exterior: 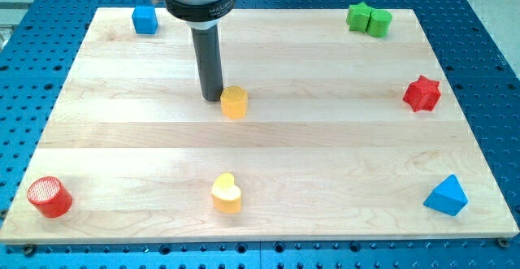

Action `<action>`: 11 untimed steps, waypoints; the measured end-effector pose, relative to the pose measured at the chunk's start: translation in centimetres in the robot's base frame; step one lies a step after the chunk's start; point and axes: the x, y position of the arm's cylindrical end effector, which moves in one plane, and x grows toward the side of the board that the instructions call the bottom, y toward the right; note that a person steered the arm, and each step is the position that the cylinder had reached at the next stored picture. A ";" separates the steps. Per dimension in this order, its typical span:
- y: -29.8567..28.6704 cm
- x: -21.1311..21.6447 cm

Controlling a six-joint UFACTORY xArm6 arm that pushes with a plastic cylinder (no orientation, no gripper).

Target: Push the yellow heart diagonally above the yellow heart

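Observation:
The yellow heart lies near the bottom middle of the wooden board. My tip rests on the board well above the heart, at the view's upper middle. It stands just left of a yellow-orange hexagonal block, close to it or touching it; I cannot tell which. The rod rises from the tip to the arm's metal collar at the top edge.
A blue cube sits at the top left. Two green blocks sit together at the top right. A red star is at the right edge, a blue triangle at the bottom right, a red cylinder at the bottom left.

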 end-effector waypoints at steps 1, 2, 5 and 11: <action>0.7 4.4; 0.8 7.1; 0.8 2.8; 3.2 -0.5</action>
